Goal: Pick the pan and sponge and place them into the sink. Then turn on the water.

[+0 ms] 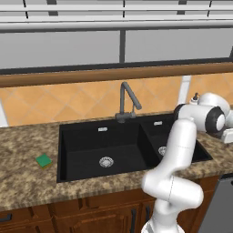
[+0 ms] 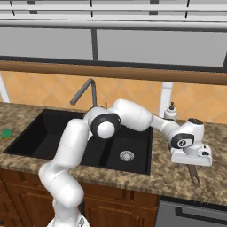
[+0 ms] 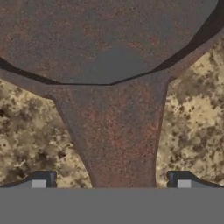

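pan (image 3: 109, 48): matt, mottled rusty brown; counter (image 1: 27, 150): speckled polished stone; sink (image 1: 82, 150): matt black; cabinets (image 1: 91, 214): glossy wood.

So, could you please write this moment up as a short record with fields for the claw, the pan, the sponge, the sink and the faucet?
claw: open, low over the pan's handle, one fingertip on each side of it, not closed on it
pan: on the counter right of the sink, mostly hidden by the hand; handle end visible
sponge: green, flat on the counter left of the sink
sink: black, two basins, nothing in them
faucet: dark gooseneck, no water running
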